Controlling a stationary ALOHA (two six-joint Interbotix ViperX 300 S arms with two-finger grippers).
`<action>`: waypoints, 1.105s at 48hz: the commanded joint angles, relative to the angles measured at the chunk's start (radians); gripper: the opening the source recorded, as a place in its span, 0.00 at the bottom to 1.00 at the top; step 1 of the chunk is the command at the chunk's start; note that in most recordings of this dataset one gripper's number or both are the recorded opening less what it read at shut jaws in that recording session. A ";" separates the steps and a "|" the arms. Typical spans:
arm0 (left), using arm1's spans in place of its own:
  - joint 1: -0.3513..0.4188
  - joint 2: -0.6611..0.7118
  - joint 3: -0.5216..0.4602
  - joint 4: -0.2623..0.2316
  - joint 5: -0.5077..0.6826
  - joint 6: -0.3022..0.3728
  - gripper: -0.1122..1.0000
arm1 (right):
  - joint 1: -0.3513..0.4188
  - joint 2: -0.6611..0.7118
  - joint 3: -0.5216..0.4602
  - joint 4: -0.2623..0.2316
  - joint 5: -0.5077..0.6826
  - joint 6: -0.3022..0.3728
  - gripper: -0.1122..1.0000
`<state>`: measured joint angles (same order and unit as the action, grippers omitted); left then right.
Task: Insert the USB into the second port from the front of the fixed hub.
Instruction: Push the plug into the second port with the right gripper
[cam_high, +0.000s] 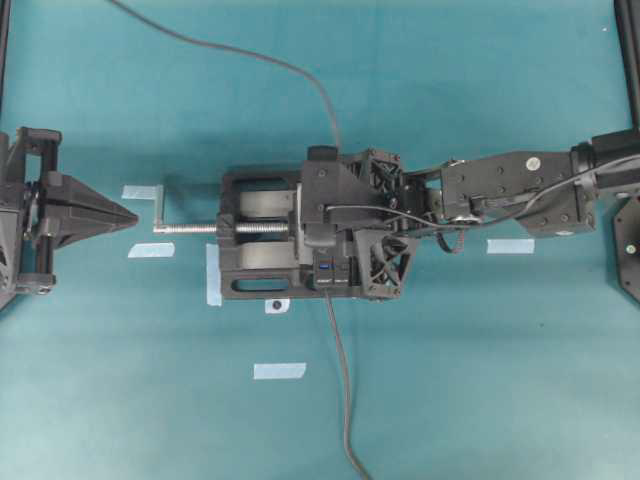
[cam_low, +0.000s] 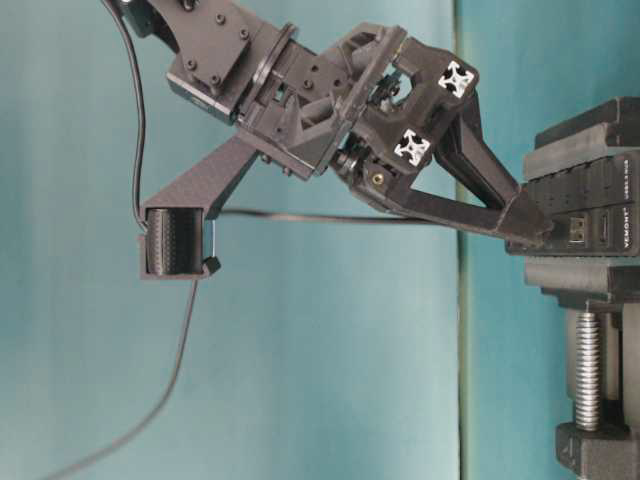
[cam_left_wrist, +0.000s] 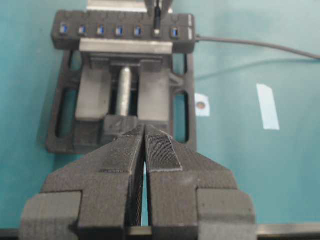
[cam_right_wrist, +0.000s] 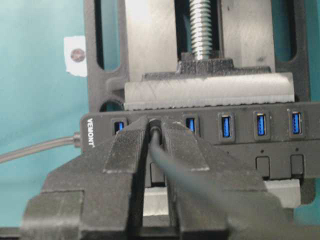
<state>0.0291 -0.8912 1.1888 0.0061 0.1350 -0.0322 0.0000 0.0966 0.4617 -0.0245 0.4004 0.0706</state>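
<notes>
The fixed hub (cam_high: 325, 272) is a black bar clamped in a vise, with a row of blue ports in the right wrist view (cam_right_wrist: 240, 145) and the left wrist view (cam_left_wrist: 120, 30). My right gripper (cam_right_wrist: 154, 123) is shut on the USB (cam_right_wrist: 154, 126), a small black plug, and holds it at the second port from the VEMONT end. The plug covers that slot, between two open blue ports (cam_right_wrist: 118, 126). The plug also shows in the left wrist view (cam_left_wrist: 156, 29). Its grey cable (cam_high: 260, 58) runs off to the back. At table level the right gripper (cam_low: 535, 228) touches the hub (cam_low: 590, 190). My left gripper (cam_high: 128, 215) is shut and empty, left of the vise.
The black vise (cam_high: 255, 272) holds the hub, and its silver screw handle (cam_high: 185, 227) points at my left gripper (cam_left_wrist: 145, 129). The hub's own dark cable (cam_high: 345, 400) runs to the front edge. Bits of blue tape (cam_high: 278, 371) lie on the teal table.
</notes>
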 joint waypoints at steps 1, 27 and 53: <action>0.002 0.005 -0.009 0.002 -0.006 -0.002 0.10 | 0.000 -0.012 -0.018 -0.002 -0.002 0.003 0.18; 0.002 0.005 -0.009 0.002 -0.005 -0.003 0.10 | 0.003 0.000 0.000 0.002 0.000 0.002 0.18; 0.002 0.005 -0.009 0.002 -0.006 -0.008 0.10 | 0.003 0.011 0.025 0.005 0.006 0.006 0.18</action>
<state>0.0276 -0.8912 1.1904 0.0061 0.1335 -0.0399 0.0000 0.1135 0.4786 -0.0215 0.4004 0.0706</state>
